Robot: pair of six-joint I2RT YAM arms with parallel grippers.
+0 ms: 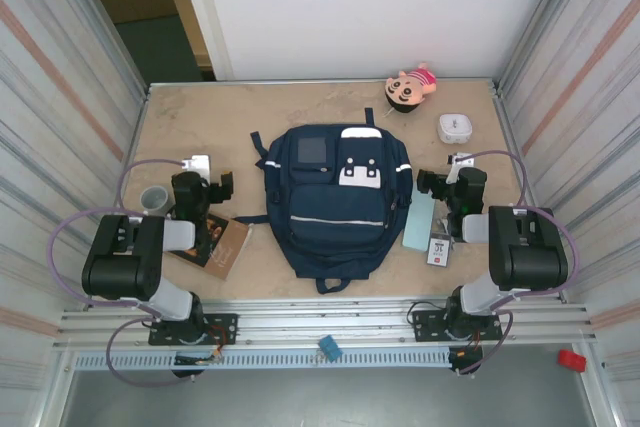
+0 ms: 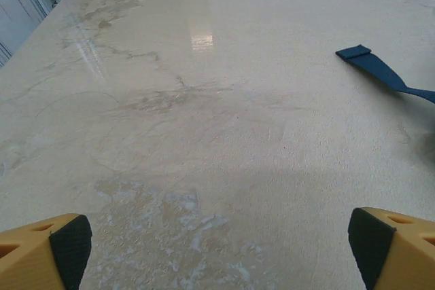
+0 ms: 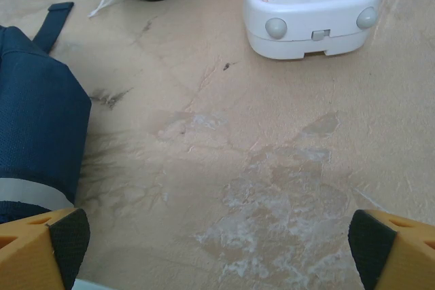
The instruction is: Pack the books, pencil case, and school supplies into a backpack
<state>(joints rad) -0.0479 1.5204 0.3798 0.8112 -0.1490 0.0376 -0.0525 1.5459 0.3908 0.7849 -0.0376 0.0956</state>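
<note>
Top external: a large navy-blue fabric backpack (image 1: 330,202) lies mid-counter (image 1: 300,112), with a thin tan-brown book (image 1: 225,244) near-left of it and a slim pale teal pencil case (image 1: 418,222) and small white printed pack (image 1: 439,250) to its right. Left wrist: the left end effector (image 2: 219,244) is spread wide over bare counter. Right wrist: the right end effector (image 3: 217,246) is wide too, with the backpack to its left.

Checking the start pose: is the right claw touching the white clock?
Apart. Right wrist view shows bare table between the right claw and the white clock.
</note>
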